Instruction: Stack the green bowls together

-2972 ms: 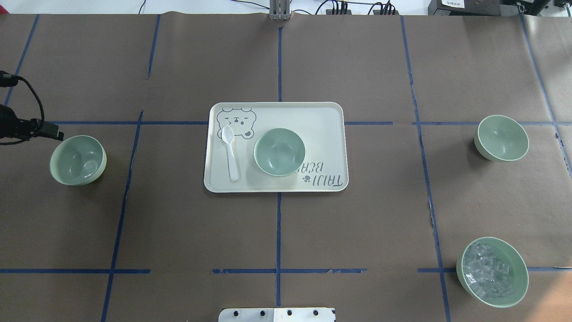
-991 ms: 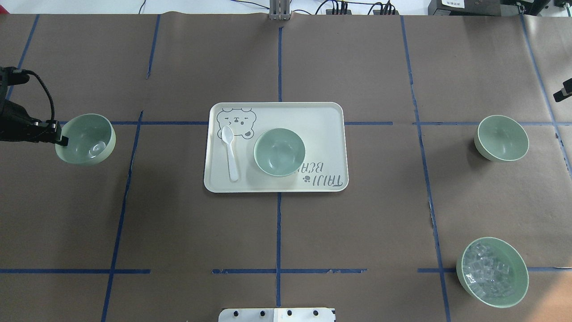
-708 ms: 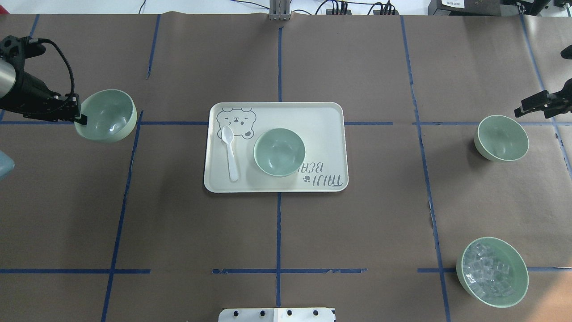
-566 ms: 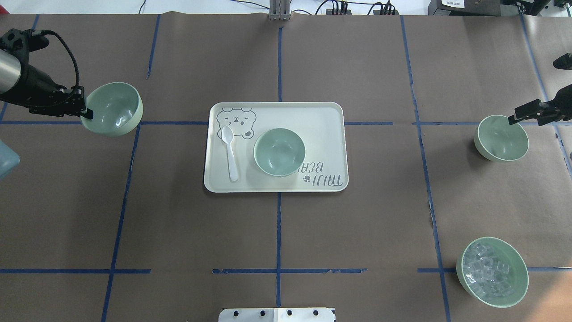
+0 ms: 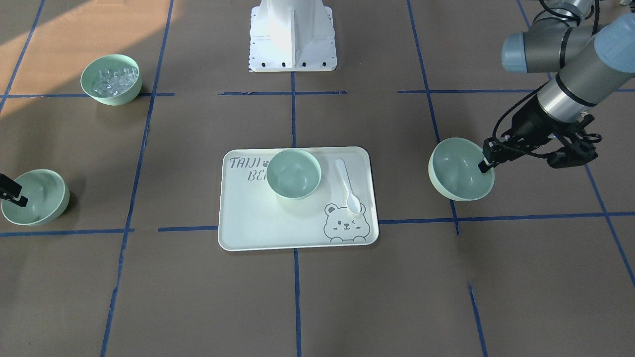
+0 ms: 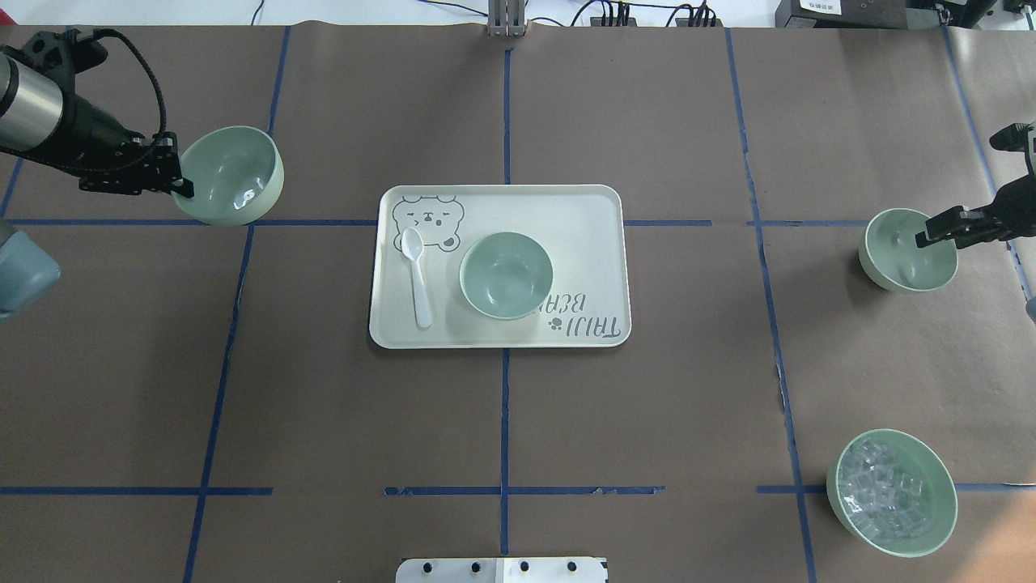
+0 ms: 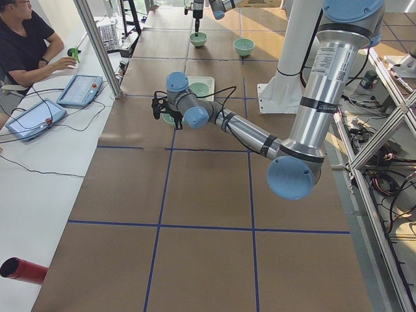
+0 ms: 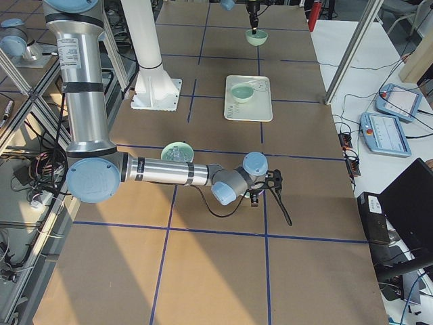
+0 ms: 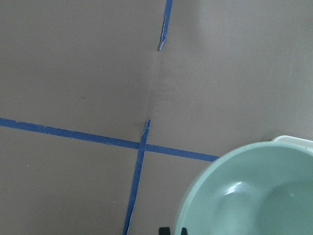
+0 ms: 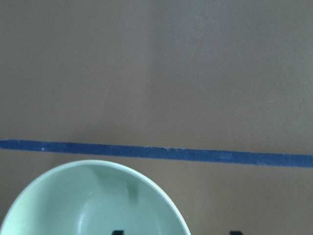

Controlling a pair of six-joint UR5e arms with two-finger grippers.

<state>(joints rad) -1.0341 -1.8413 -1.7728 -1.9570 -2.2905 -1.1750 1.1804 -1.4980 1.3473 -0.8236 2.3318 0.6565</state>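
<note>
Four pale green bowls show in the overhead view. My left gripper (image 6: 184, 188) is shut on the rim of the left bowl (image 6: 235, 174) and holds it tilted above the table, left of the tray; the left wrist view shows this bowl (image 9: 254, 191) too. A second bowl (image 6: 506, 275) stands on the cream tray (image 6: 583, 210). My right gripper (image 6: 924, 238) is open at the third bowl (image 6: 898, 263) on the right. In the right wrist view its jaws straddle that bowl's (image 10: 88, 205) rim, one inside and one outside.
A white spoon (image 6: 418, 279) lies on the tray left of the middle bowl. A similar green bowl of clear cubes (image 6: 890, 492) stands at the near right. The robot base plate (image 6: 502, 569) is at the near edge. Blue tape lines cross the brown table cover.
My left gripper gripped the left bowl, lifted it and carried it away from the robot and toward the tray. My right gripper came into view and reached the right bowl's rim.
</note>
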